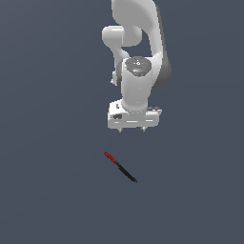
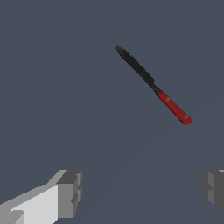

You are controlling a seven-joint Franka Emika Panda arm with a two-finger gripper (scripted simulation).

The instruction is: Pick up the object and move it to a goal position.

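The pincer (image 2: pixel 140 192) is spread wide, its two grey fingertips (image 2: pixel 70 192) far apart with nothing between them. In the exterior view the pincer (image 1: pixel 132 128) hangs under the white arm (image 1: pixel 138 71), pointing down at the plain dark surface (image 1: pixel 47 190).

Beyond the fingertips lies the knife (image 2: pixel 153 85), flat on the surface and clear of the pincer, touching neither finger. It lies on a slant. Its red handle (image 2: pixel 175 108) is the end closer to the pincer, and its black blade (image 2: pixel 135 66) points away from it. In the exterior view the knife (image 1: pixel 120 167) lies near the pincer, a little toward that view's left, handle (image 1: pixel 110 157) nearest.
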